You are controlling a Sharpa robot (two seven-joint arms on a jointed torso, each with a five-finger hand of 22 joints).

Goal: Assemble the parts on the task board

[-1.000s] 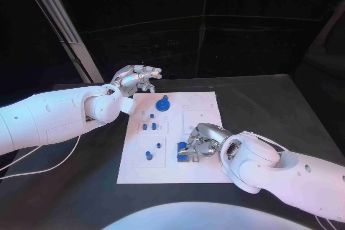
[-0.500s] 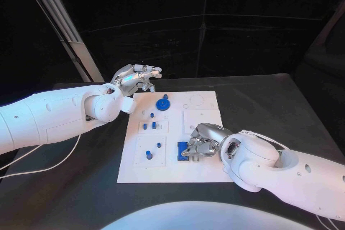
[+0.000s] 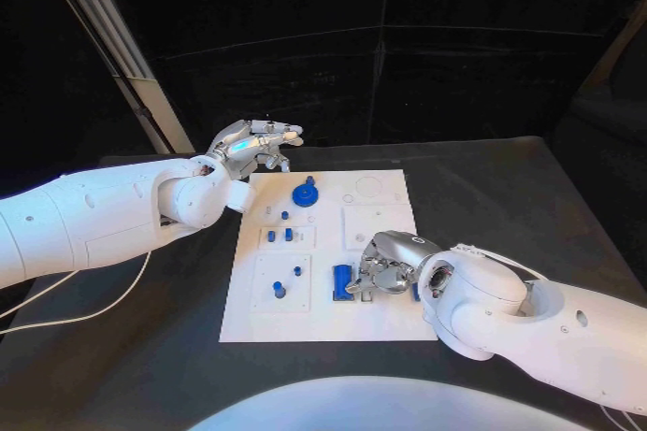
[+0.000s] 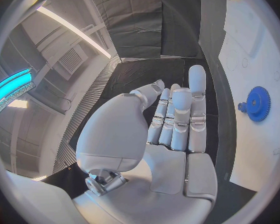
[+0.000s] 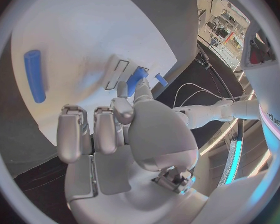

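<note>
- Black surface [image 3: 525, 197] carries the white board [image 3: 381, 321], parts scattered on it.
- Right hand [image 3: 379, 270] hovers with curled fingers [image 5: 71, 129] near a blue block [image 3: 342, 283]; holding anything, I cannot tell.
- Left hand [image 3: 256, 142] hovers beyond the board's far edge, fingers loosely extended, empty, out of the way.

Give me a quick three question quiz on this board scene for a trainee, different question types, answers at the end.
1. True or false: the left hand holds a blue part.
2. Which hand is over the board? A) left B) right C) both
3. Fill in: the blue gear sits at the board's ___ end, far from or near the robot.

Key: 1 false, its fingers are empty in the left wrist view. 2 B, the right hand is by the blue block. 3 far.
</note>
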